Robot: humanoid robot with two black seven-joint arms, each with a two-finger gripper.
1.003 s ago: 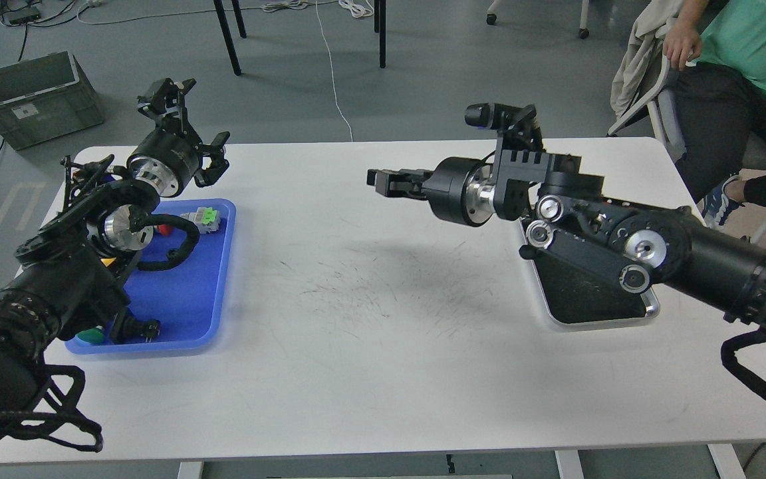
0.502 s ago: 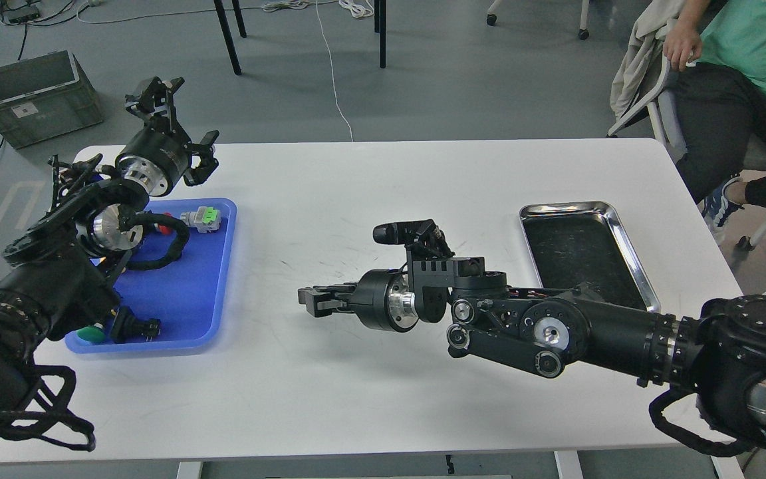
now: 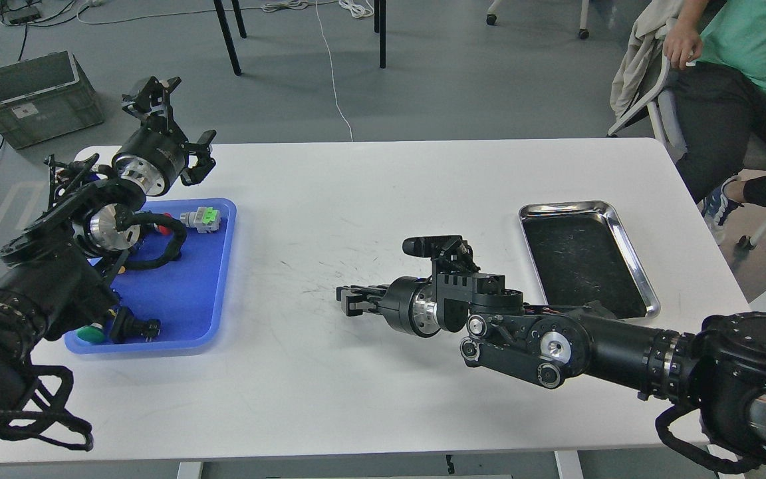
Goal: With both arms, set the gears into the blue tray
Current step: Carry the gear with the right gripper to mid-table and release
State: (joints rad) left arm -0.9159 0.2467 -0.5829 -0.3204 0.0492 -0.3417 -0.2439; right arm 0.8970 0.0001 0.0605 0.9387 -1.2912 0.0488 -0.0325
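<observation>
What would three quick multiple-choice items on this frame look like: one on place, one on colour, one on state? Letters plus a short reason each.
1. Where does the shiny rectangular steel tray with the dark bottom lie on the white table?
A. on the right side
B. on the left side
C. at the middle of the near edge

2. What colour is the cap on the small grey connector block in the bright blue rectangular plastic tray?
A. yellow
B. light green
C. white

3. How does the right gripper stand?
A. high above the steel tray, pointing up
B. low over the middle of the table, pointing left
C. inside the blue tray

Key: 1 A, it sits right of the table's middle, near the seated person. 2 B, the cap is clearly green. 3 B, it stretches leftward just over the scuffed tabletop, clear of both trays.
</observation>
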